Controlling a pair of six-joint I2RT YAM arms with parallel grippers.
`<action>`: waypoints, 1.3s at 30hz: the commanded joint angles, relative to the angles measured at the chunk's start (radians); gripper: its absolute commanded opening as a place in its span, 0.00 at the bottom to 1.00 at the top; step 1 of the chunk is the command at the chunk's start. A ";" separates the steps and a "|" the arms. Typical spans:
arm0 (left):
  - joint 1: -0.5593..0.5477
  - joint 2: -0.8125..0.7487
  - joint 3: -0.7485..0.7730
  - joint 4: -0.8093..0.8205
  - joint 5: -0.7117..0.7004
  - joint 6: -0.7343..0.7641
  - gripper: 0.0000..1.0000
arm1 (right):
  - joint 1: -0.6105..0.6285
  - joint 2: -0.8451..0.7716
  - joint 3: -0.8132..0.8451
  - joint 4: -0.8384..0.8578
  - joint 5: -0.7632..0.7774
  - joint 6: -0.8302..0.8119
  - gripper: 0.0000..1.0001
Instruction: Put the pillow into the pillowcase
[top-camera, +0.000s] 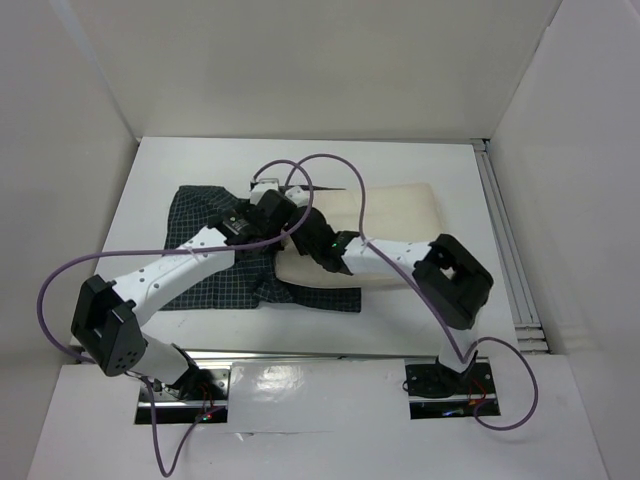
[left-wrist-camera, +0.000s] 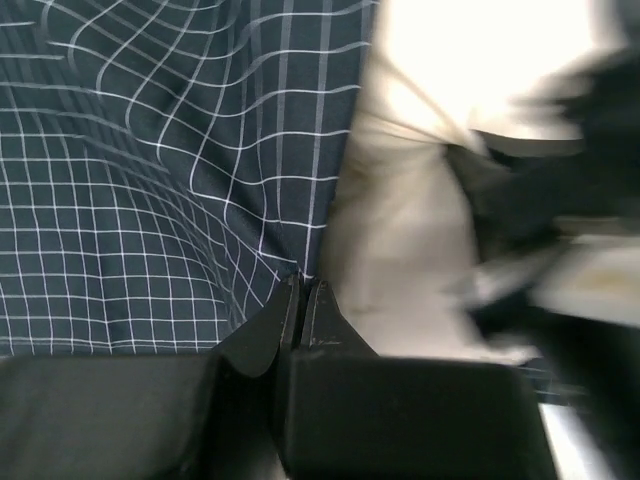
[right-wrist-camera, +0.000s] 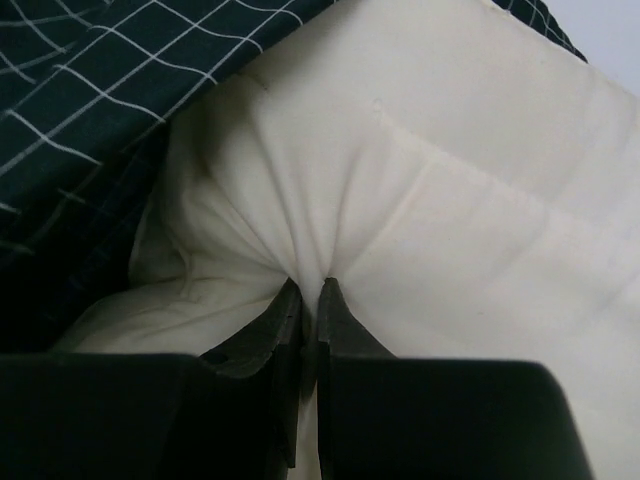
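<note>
The right jaws are clenched on the pillow (right-wrist-camera: 480, 200). Their two black fingertips (right-wrist-camera: 340, 320) meet on a pinch of cream fabric, and creases fan out from that spot. Just left of the grasp, the navy checked pillowcase (right-wrist-camera: 90, 90) hangs over the pillow's upper left part, with deep shadow under its edge.

The left jaws are clenched too. Their fingertips (left-wrist-camera: 278, 325) press together on the hem of the pillowcase, right where the checked cloth borders the cream cushion. To the right in the left wrist view there is a dark, blurred shape, too smeared to read.

From above, both wrists crowd together over the line where pillowcase and pillow meet. They hide that line, so how far the pillow sits inside the sleeve cannot be told.

The pillow lies slanted across the centre-right of the white counter (top-camera: 420, 320). Its right end is bare and clear of any cloth. The pillowcase spreads limp to the left, and a strip of it shows beneath the pillow's near edge.

A purple cable (top-camera: 340, 160) arcs over the pillow, and another loops out past the left arm. A metal rail (top-camera: 505, 240) runs along the counter's right side, and white walls (top-camera: 300, 70) close in the far edge and both sides.
</note>
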 joint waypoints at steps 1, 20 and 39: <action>-0.008 -0.033 -0.006 -0.001 0.036 0.023 0.00 | 0.066 0.074 0.138 0.121 0.228 0.071 0.00; -0.017 -0.111 -0.019 -0.075 0.011 0.014 0.00 | -0.108 0.184 0.356 -0.112 0.034 0.363 0.00; 0.084 0.150 0.179 -0.019 0.077 0.029 0.02 | -0.090 0.065 -0.133 0.597 -0.610 0.598 0.00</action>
